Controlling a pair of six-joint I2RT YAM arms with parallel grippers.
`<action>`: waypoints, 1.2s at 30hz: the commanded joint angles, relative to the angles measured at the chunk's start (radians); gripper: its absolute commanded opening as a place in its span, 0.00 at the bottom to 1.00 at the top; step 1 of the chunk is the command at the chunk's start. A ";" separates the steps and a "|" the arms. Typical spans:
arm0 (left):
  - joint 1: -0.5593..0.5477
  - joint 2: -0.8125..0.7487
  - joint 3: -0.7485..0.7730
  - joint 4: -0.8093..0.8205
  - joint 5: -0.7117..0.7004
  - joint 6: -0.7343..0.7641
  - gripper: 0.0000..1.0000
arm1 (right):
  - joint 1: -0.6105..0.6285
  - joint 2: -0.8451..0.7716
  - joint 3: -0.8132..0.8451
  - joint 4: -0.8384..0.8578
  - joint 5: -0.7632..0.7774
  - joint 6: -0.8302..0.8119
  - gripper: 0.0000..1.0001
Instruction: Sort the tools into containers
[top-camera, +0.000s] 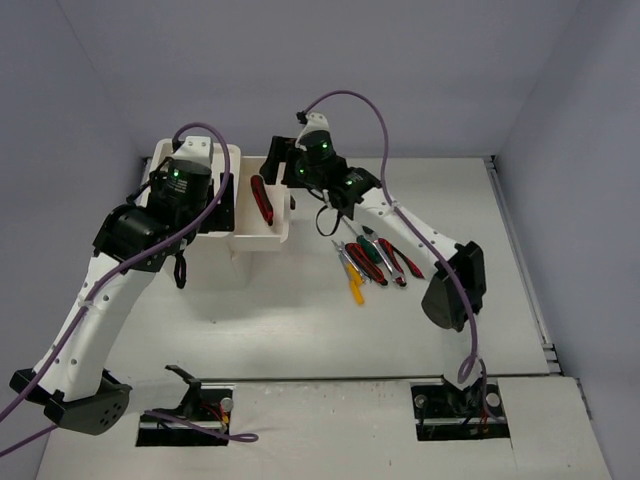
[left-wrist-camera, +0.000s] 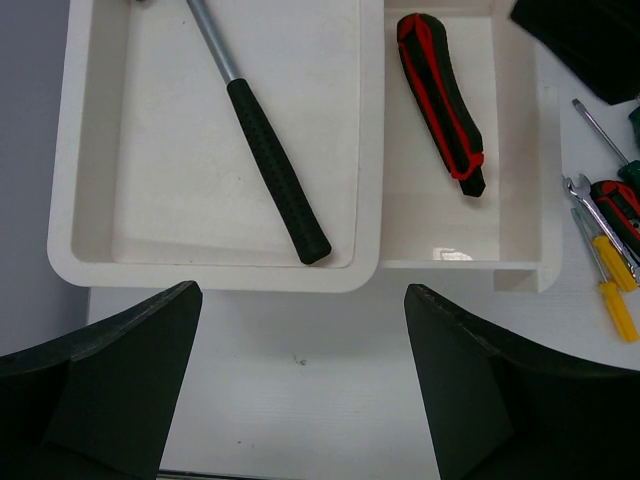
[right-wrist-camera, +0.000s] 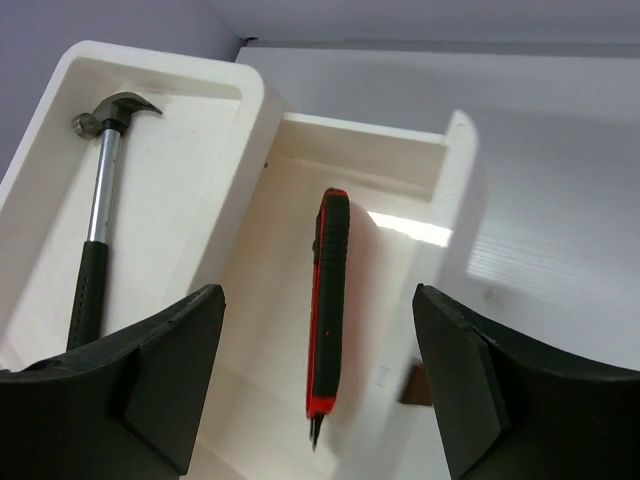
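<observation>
The white cabinet's top tray (left-wrist-camera: 70, 150) holds the black-handled hammer (left-wrist-camera: 265, 150), which also shows in the right wrist view (right-wrist-camera: 95, 230). A pulled-out drawer (left-wrist-camera: 520, 150) beside the tray holds a red-and-black-handled tool (left-wrist-camera: 440, 100), also seen from above (top-camera: 262, 200) and in the right wrist view (right-wrist-camera: 328, 300). My left gripper (left-wrist-camera: 300, 390) is open and empty above the tray's near edge (top-camera: 200, 222). My right gripper (right-wrist-camera: 318, 380) is open and empty, hovering over the drawer (top-camera: 283, 165). Red-handled pliers (top-camera: 368, 265), a green screwdriver (top-camera: 374, 252) and a yellow screwdriver (top-camera: 355, 288) lie on the table.
The loose tools lie in a pile right of the cabinet, with a silver wrench (left-wrist-camera: 578, 185) and yellow handles (left-wrist-camera: 612, 262) at its left side. The drawer's dark-red handle (right-wrist-camera: 410, 385) faces the pile. Grey walls close in the table (top-camera: 300, 300) behind and on both sides.
</observation>
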 joint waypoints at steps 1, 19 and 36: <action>0.007 0.020 0.054 0.041 0.004 0.005 0.80 | -0.114 -0.224 -0.100 0.067 -0.068 -0.091 0.73; 0.009 0.074 0.092 0.044 0.021 0.038 0.80 | -0.240 -0.361 -0.765 -0.161 -0.033 -0.459 0.65; 0.009 0.077 0.084 0.043 0.038 0.047 0.80 | -0.274 -0.174 -0.794 -0.154 -0.013 -0.468 0.54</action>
